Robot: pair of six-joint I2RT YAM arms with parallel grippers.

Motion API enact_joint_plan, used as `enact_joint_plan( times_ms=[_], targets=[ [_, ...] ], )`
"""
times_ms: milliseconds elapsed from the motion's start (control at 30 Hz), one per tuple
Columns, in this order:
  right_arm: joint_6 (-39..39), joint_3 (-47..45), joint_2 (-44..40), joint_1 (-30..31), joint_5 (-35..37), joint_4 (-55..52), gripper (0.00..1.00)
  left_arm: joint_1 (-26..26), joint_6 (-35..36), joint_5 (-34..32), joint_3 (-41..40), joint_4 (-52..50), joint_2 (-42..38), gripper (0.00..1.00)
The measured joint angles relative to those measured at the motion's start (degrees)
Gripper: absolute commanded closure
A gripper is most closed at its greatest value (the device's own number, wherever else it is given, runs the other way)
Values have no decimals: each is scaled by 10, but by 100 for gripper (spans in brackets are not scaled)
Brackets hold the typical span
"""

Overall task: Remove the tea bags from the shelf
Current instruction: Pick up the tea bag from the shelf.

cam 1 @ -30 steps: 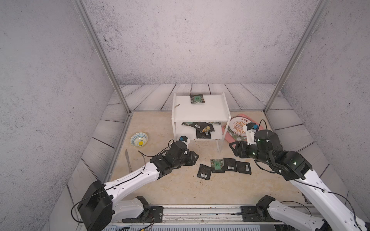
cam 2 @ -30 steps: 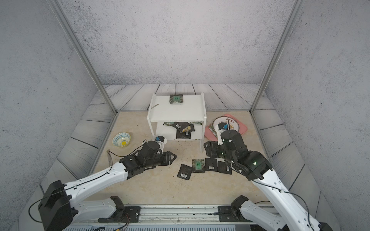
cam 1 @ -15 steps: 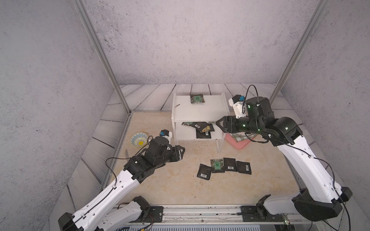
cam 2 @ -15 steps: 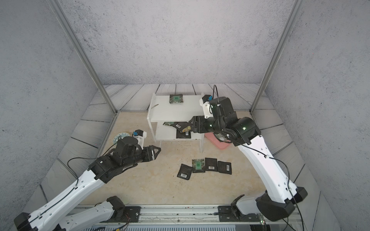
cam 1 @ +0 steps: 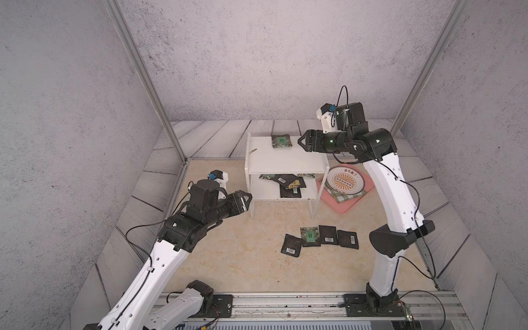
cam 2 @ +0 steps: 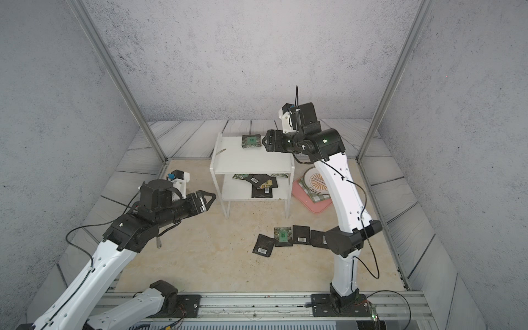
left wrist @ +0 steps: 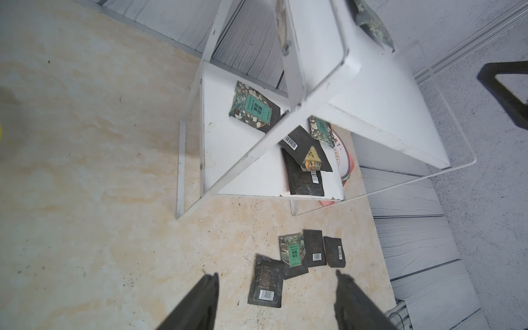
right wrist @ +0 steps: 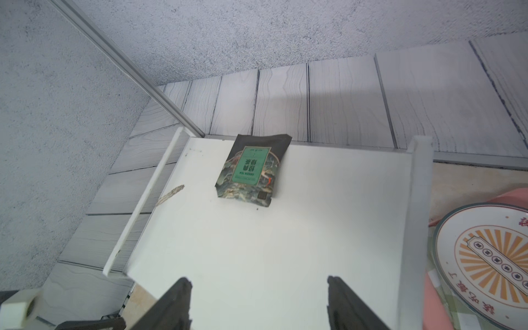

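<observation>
The white two-tier shelf (cam 1: 285, 164) (cam 2: 251, 163) stands at the back middle. One green-labelled tea bag (cam 1: 281, 142) (right wrist: 253, 170) lies at the far edge of its top tier. Several tea bags (cam 1: 288, 183) (left wrist: 303, 145) are piled on the lower tier. Several more tea bags (cam 1: 320, 238) (left wrist: 297, 254) lie on the table in front of the shelf. My right gripper (cam 1: 300, 141) (right wrist: 258, 281) hovers open and empty over the top tier, just right of that bag. My left gripper (cam 1: 248, 197) (left wrist: 275, 278) is open and empty, left of the shelf's front leg.
A pink tray (cam 1: 341, 208) holds a green checked cloth (cam 1: 347, 196) and a patterned plate (cam 1: 345, 180) right of the shelf. Metal frame posts (cam 1: 148, 85) and grey walls close in the sides and back.
My right arm rose from the bags on the table to the top tier. My left arm drew back leftward and lifted beside the shelf. Both grippers opened wider.
</observation>
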Motion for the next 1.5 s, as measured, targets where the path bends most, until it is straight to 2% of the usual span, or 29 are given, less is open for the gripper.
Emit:
enact_joint_plan(
  times_ms=[267, 533, 967, 1233, 1500],
  targets=[
    [29, 6, 72, -16, -55, 81, 24, 32, -2, 35, 3, 6, 11, 32],
    [69, 6, 128, -16, -88, 189, 30, 64, -3, 65, -21, 19, 9, 32],
    [97, 30, 171, -13, -103, 252, 45, 88, -19, 102, -75, 37, -8, 32],
    [37, 26, 170, 7, -83, 231, 54, 90, -26, 109, -92, 55, -9, 32],
    [-61, 5, 146, 39, -7, 193, 55, 94, -26, 109, -95, 57, -9, 32]
  ],
)
